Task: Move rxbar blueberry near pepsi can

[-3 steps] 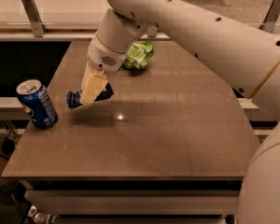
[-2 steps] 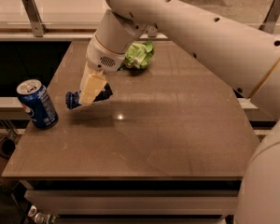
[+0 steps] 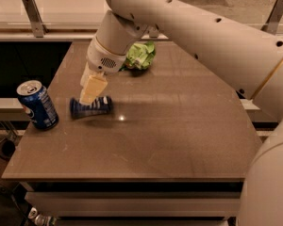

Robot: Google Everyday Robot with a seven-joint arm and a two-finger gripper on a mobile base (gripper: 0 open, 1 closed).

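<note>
The rxbar blueberry (image 3: 90,107), a dark blue wrapper, lies roughly level on or just above the brown table (image 3: 179,135), left of centre and blurred. My gripper (image 3: 90,97) hangs right over it, its cream fingers (image 3: 93,87) pointing down and apart from the bar, no longer clamping it. The pepsi can (image 3: 37,105), blue with a silver top, stands upright near the table's left edge, a short gap left of the bar.
A green-and-white chip bag (image 3: 140,55) lies at the back of the table behind my arm. My large white arm (image 3: 203,36) crosses from the right. A rail and a pale counter run behind the table.
The bar has dropped out of the gripper's hold, from tilted between the fingers to lying level below them. The gripper has barely moved. The can has not moved.
</note>
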